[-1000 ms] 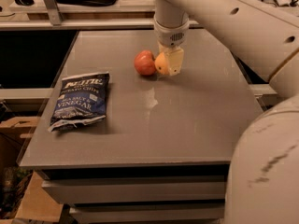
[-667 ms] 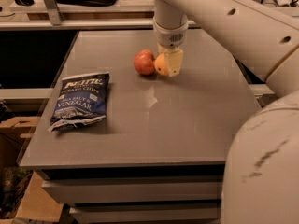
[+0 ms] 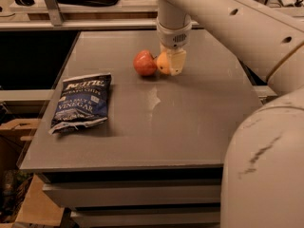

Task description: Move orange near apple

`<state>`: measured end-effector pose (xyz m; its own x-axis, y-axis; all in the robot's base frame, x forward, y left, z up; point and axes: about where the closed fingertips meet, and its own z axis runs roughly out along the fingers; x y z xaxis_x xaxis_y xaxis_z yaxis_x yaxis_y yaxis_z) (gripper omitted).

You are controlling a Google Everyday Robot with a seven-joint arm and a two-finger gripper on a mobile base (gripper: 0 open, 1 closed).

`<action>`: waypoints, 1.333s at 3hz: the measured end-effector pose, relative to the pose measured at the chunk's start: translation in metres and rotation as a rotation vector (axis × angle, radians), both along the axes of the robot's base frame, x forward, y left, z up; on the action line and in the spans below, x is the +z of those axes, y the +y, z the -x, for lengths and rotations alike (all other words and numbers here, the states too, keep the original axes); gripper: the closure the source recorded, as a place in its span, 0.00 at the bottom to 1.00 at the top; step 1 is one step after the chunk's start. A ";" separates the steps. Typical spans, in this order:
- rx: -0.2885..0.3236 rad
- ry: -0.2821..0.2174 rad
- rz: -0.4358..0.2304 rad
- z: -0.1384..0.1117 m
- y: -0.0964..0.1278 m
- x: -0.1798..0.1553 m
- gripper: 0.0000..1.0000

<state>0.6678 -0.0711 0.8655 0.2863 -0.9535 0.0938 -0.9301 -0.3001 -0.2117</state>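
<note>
Grey table (image 3: 190,127) fills the camera view, and my gripper (image 3: 169,66) hangs straight down over its far half, at the end of my pale arm (image 3: 228,18), which comes in from the upper right; my fingers are opening around the orange (image 3: 162,63), the near one (image 3: 176,61) lying across its right side, the other hidden behind the fruit; the orange sits low, at or just above the tabletop, I cannot tell which; its left side touches, or all but touches, the apple (image 3: 145,63), which rests on the table just to the left of my gripper; well apart from both, near the table's left edge, a dark blue bag of chips (image 3: 81,102) lies flat with its printed face up; a pale streak of light (image 3: 153,99) shows on the tabletop in front of the fruit; my own rounded white body (image 3: 266,175) fills the lower right corner; a cardboard box (image 3: 9,132) stands lower down, left of the table.
</note>
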 end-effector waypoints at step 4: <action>0.011 0.027 -0.009 -0.005 -0.005 0.005 0.00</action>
<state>0.6731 -0.0762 0.8703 0.2990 -0.9511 0.0772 -0.9322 -0.3084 -0.1893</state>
